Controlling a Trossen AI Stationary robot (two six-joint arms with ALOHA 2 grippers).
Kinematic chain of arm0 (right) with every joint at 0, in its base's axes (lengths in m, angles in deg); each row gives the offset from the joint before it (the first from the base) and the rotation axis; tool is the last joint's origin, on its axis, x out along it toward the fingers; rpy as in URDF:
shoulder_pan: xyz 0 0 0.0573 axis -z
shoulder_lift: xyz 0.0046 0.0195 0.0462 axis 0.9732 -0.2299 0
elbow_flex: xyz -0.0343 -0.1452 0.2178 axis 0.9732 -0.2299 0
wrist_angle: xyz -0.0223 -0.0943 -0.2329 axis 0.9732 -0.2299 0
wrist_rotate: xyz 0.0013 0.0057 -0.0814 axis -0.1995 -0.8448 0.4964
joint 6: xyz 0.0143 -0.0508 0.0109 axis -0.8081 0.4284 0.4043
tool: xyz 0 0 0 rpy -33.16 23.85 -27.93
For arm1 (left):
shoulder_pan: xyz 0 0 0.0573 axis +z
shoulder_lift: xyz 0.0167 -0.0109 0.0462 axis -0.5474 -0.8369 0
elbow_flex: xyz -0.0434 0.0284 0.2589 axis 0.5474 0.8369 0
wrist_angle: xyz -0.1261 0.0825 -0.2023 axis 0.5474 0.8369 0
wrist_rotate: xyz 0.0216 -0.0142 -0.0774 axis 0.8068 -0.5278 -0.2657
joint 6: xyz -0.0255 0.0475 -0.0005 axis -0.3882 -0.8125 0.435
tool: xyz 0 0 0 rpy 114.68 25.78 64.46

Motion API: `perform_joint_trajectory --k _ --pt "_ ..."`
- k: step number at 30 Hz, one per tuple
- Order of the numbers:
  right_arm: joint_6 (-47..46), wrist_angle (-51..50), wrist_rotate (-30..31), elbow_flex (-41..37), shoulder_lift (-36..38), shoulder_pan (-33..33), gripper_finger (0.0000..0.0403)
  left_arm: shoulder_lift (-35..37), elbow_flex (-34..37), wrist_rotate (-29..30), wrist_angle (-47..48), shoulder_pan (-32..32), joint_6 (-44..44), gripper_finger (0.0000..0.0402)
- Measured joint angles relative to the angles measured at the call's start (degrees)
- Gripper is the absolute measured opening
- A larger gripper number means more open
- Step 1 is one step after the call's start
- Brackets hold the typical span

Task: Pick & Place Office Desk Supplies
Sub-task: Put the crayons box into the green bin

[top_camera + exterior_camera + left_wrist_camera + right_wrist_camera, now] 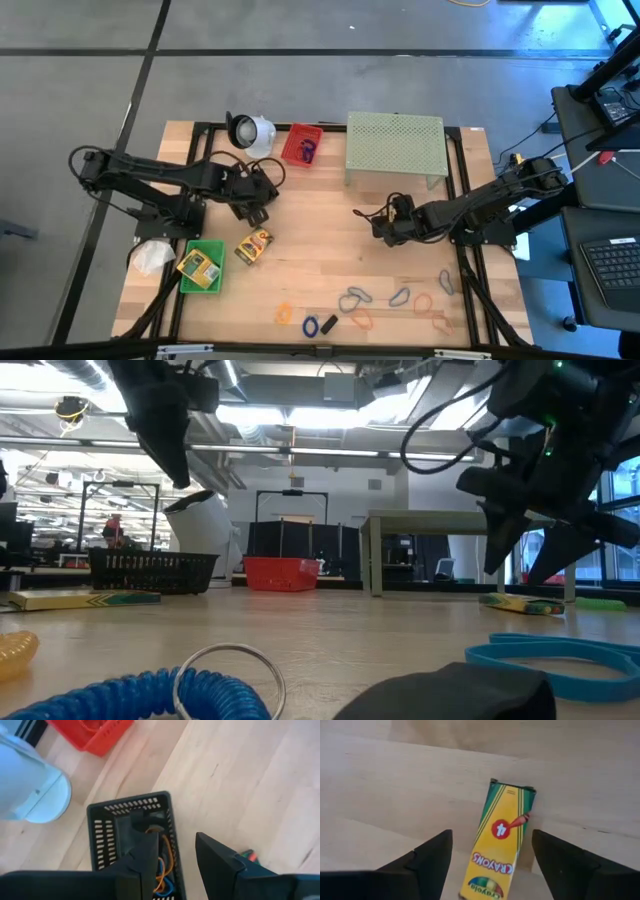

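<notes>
Rubber bands [161, 870] inside black basket [131, 827]; crayon box [199, 266] in green tray [210, 283].

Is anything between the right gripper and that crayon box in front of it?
Nothing visible. The right gripper is open, and the crayon box lies flat on bare table between its fingers, with no other item around it.

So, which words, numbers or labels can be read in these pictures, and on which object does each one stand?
"CRAYONS": on the yellow-green crayon box in the right wrist view, printed upside down there.
"4": in the red circle on the same box.
"Crayola": at that box's cut-off end, only partly legible.
Print on the crayon box in the green bin and on the loose box beside it: too small to read.
</notes>
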Motion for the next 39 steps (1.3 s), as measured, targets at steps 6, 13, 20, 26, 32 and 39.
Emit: perform_joint_trajectory --k 6,13,20,26,32,39 --pt "0.48 2.75 0.27 -0.36 -3.81 0.02 0.0270 -0.02 -0.28 0.04 -0.24 -1.68 0.02 0.0124" --pt "0.68 2.86 1.55 -0.12 -9.10 -0.07 0.0269 -0.02 -0.28 0.02 -0.46 -2.58 0.66 0.0125" --pt "3.69 2.61 1.81 -0.07 -9.62 -0.04 0.0234 -0.02 -0.28 -0.27 -0.46 -2.91 1.51 0.0120" --pt "5.35 2.56 3.16 -0.16 -9.75 -0.02 0.0166 -0.02 -0.28 -0.22 -0.46 -2.91 1.51 0.0116" --pt "9.19 2.89 2.89 -0.24 -8.96 0.08 0.0114 -0.02 -0.28 -0.31 -0.46 -2.91 1.51 0.0119" --pt "13.94 2.77 -0.21 -0.40 -2.36 0.04 0.0105 -0.02 -0.28 -1.20 -1.07 -2.91 -2.30 0.0118"
